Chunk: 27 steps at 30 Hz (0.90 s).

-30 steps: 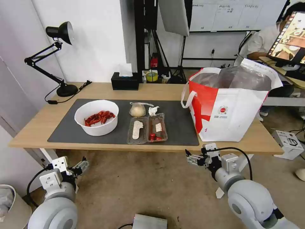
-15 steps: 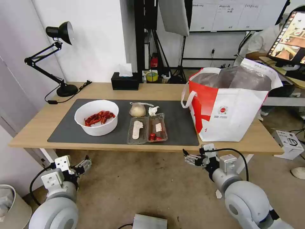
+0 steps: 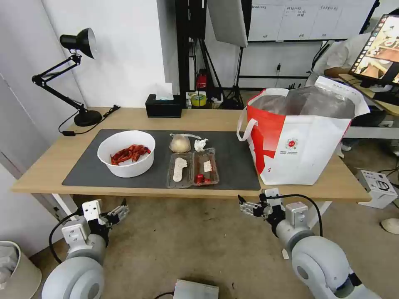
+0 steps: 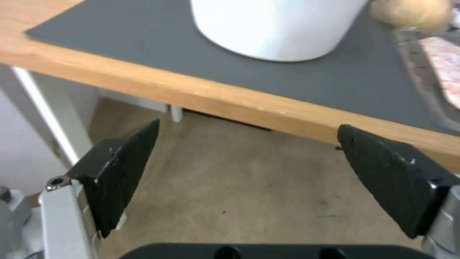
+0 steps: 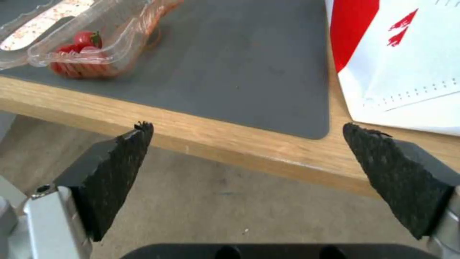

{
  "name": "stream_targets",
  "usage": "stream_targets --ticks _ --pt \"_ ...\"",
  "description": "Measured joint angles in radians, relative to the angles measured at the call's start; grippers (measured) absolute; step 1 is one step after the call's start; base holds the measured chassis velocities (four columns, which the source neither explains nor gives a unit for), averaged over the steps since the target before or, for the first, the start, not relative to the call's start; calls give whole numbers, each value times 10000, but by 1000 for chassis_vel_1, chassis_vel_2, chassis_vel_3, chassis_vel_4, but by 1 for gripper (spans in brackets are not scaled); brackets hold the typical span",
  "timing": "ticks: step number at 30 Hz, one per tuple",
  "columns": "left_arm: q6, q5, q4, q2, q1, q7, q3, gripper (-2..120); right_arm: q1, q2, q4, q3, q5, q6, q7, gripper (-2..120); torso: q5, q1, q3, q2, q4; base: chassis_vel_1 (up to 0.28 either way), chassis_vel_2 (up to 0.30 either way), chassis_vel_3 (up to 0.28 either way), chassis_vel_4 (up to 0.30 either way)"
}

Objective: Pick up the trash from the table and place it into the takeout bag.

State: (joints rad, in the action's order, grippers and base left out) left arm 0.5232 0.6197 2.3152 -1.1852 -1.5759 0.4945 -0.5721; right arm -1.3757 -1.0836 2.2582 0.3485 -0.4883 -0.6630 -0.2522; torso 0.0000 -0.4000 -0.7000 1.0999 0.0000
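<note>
On the table's (image 3: pixel 41 174) grey mat stands a white bowl (image 3: pixel 126 153) of red shells. Right of it lie a knotted clear bag (image 3: pixel 180 143) with a beige lump, a crumpled tissue (image 3: pixel 200 144), and an open clear food box (image 3: pixel 193 168) with scraps. The white-and-red takeout bag (image 3: pixel 300 139) stands upright at the table's right end, its mouth open. My left gripper (image 3: pixel 119 212) hangs open below the table's front edge, under the bowl (image 4: pixel 275 25). My right gripper (image 3: pixel 244 205) is open too, below the front edge between the food box (image 5: pixel 91 39) and the takeout bag (image 5: pixel 407 54).
A black desk lamp (image 3: pixel 77 79) and a black tissue box (image 3: pixel 163 106) stand along the table's far side. A person sits at a monitor (image 3: pixel 378 47) behind the bag. A bin (image 3: pixel 16 270) sits on the floor at lower left.
The left arm has moved a little inward, the right one hardly at all. The things on the table have not moved.
</note>
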Motion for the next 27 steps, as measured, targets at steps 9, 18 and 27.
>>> stream_targets --ticks 9,18,27 --pt "-570 148 -195 134 -13 -1531 -43 100 1 -82 -44 -39 27 25 12 100 0 0 0 0 0 0 0 0 0" --pt "-1138 840 -456 152 4 -2762 24 100 -2 -37 -45 -16 30 42 14 100 0 0 0 0 0 0 0 0 0" --pt "-1161 770 -575 215 14 -2889 -131 100 -94 -54 -34 -10 47 52 15 100 0 0 0 0 0 0 0 0 0"
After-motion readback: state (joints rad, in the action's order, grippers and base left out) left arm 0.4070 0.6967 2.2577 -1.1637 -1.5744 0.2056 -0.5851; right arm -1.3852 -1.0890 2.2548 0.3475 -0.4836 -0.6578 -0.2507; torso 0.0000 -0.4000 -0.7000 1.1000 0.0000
